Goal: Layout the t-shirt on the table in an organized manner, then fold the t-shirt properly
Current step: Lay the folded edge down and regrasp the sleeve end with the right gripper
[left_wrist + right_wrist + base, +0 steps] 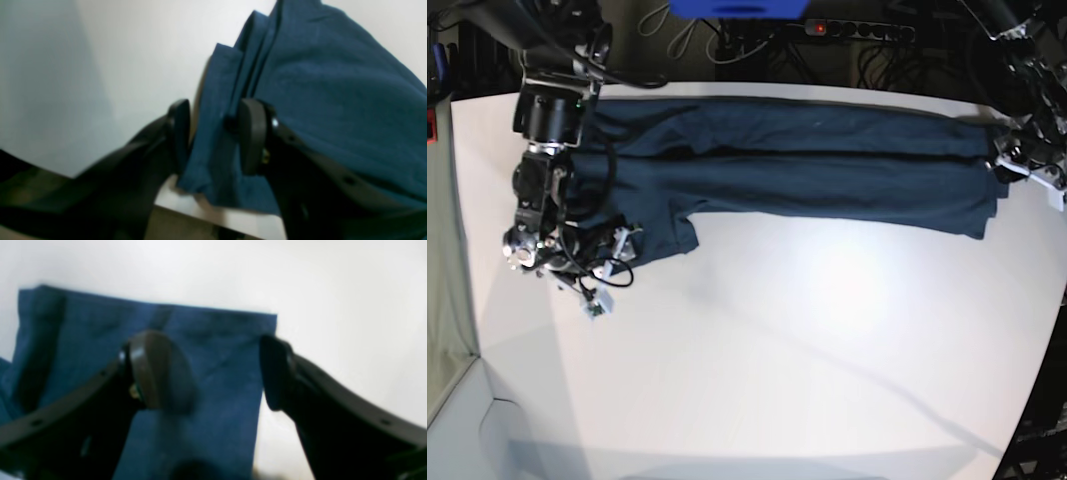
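Bare white table fills the foreground of the overhead view. Beyond it, the dark blue t-shirt lies stretched in a long band along the far edge, folded lengthwise, one sleeve poking toward the viewer. At one end, the right gripper hovers over a flat corner with its jaws spread wide, holding nothing. At the other end, the left gripper hovers part open over a bunch of layered cloth near the table's edge. If a pinch there pulls unevenly, the layers could slide apart and spoil the neat fold.
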Available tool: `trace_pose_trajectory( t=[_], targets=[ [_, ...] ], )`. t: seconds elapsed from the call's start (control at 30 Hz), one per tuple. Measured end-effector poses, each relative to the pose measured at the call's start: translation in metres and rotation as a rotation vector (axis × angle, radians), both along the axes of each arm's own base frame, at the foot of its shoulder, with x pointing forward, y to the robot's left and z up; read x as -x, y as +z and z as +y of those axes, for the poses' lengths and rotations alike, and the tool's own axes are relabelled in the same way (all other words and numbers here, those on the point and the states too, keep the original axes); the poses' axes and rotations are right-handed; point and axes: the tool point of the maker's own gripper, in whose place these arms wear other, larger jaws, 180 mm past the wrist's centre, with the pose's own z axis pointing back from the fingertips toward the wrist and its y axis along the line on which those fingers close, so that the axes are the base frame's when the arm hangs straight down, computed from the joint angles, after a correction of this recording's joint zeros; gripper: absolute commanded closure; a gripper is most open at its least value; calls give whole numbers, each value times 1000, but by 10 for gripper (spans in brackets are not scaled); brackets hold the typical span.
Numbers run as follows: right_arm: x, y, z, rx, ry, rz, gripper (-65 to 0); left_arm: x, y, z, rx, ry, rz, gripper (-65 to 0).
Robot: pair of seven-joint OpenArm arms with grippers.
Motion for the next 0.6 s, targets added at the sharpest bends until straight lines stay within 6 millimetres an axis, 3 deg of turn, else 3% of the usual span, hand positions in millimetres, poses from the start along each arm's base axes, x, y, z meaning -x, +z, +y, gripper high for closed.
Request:
trace_pose_trajectory(
  t=[0.07, 0.13, 0.3, 0.5, 0.6],
  targets=[
    [-1, -3, 1, -15, -2, -7, -418, 0, 0, 0, 1, 0, -1, -238],
    [-2, -5, 2, -33, -4, -17, -360, 0, 0, 0, 1, 0, 0, -238],
    [-3, -9, -2, -56, -18, -17, -22, 0, 0, 0, 2, 0, -1, -238],
    [-1, -8, -3, -56, -21, -19, 0, 0, 0, 0, 3, 0, -2, -238],
    [16, -1, -5, 9, -5, -13, 0, 0, 0, -1, 3, 0, -3, -238]
  ],
)
